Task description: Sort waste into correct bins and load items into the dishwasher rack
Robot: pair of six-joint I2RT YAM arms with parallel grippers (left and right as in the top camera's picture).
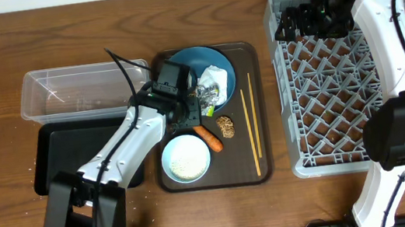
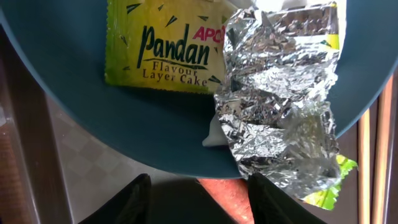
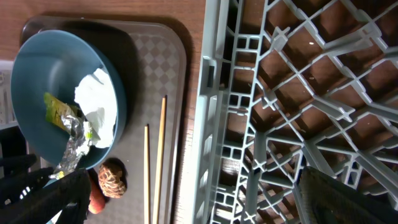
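Overhead: left gripper (image 1: 198,110) (seemingly parted) hovers.

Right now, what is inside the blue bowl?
A yellow-green wrapper and a crumpled white napkin lie in the blue bowl. Anything beneath them is covered.

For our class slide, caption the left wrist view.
Left gripper poised at a yellow-green wrapper in the dark-blue bowl, orange carrot outside the rim.
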